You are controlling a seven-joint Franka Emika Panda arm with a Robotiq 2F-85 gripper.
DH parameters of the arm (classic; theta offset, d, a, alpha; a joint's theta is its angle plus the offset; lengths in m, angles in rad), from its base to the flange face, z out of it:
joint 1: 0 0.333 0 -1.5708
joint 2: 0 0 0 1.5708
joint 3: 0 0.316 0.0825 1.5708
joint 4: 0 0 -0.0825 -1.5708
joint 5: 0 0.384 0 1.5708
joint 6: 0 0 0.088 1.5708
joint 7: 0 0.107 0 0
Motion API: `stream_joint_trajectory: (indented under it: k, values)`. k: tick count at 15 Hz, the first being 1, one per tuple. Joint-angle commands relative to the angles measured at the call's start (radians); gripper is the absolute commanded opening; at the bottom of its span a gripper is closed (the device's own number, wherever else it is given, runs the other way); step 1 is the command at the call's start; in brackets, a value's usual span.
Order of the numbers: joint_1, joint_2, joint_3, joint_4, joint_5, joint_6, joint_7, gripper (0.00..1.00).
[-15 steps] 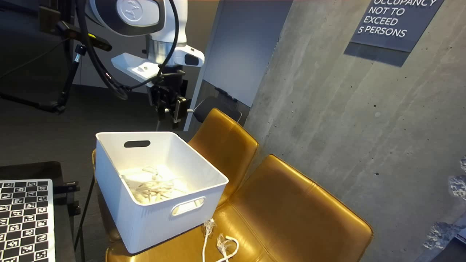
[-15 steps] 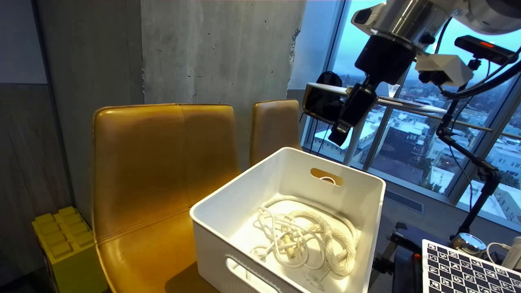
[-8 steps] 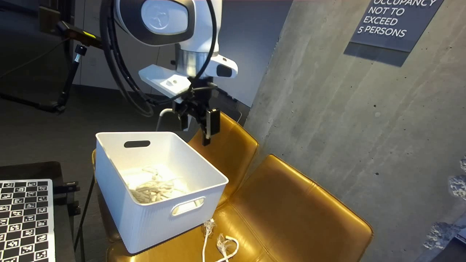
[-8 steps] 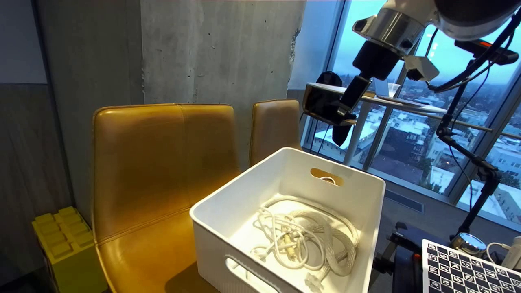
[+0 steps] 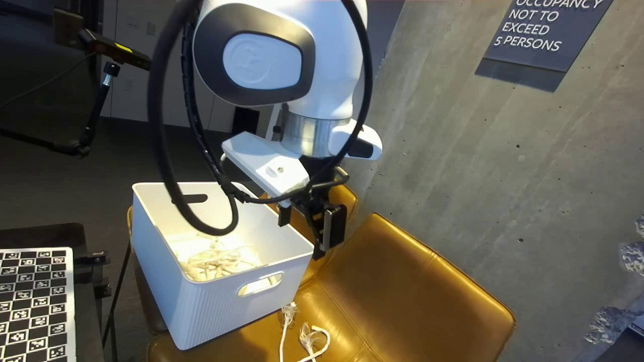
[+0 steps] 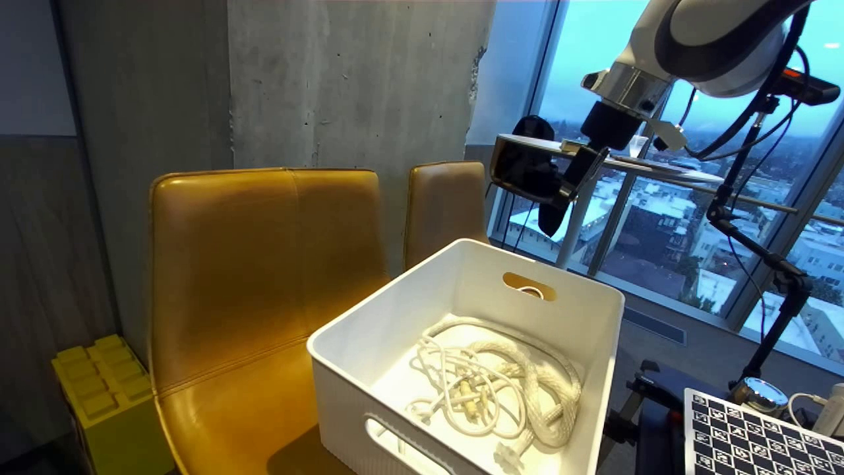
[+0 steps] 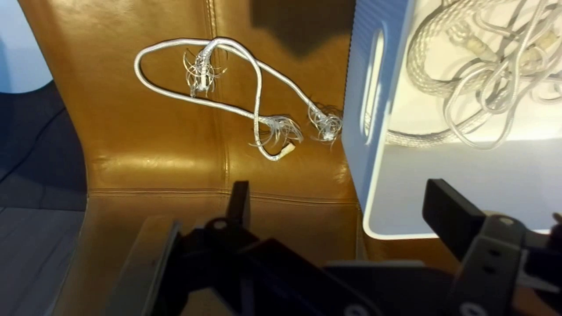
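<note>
My gripper point(image 7: 338, 188) reaches in from the bottom of the wrist view, its black fingers point(image 7: 452, 210) wide apart with nothing between them. It hangs above the chair beside a corner of the white bin point(image 7: 373, 197). In both exterior views the gripper point(image 5: 308, 234) point(image 6: 560, 198) is up in the air, seemingly touching nothing. A thick braided rope point(image 6: 547, 415) and thin tangled cord point(image 6: 455, 389) lie inside the bin point(image 6: 395, 316). On the chair seat, beside the bin, a thin white rope point(image 7: 257, 87) with frayed ends lies loosely looped.
The bin stands on a tan leather chair point(image 5: 417, 286), with another chair point(image 6: 448, 204) behind. A concrete wall point(image 5: 503, 151) rises close by. Near the bin lies a black-and-white marker board point(image 5: 35, 301). A camera stand point(image 6: 758, 257) is by the window; a yellow box point(image 6: 112, 402) sits on the floor.
In an exterior view my arm has come rightward, downward and closer to the camera, past the bin's rim toward the chair backs. The jaws have spread wider than a second ago.
</note>
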Motion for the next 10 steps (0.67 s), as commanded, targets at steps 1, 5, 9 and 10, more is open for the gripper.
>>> stream_joint_trajectory:
  k: [1, 5, 9, 10]
  values:
    - [-0.035, 0.127, 0.005, 0.101, 0.044, 0.019, -0.039, 1.00]
    - [-0.068, 0.253, 0.024, 0.169, 0.031, 0.049, -0.020, 1.00]
    - [-0.093, 0.389, 0.035, 0.255, 0.008, 0.071, 0.010, 1.00]
    - [-0.097, 0.423, 0.035, 0.275, 0.002, 0.078, 0.019, 1.00]
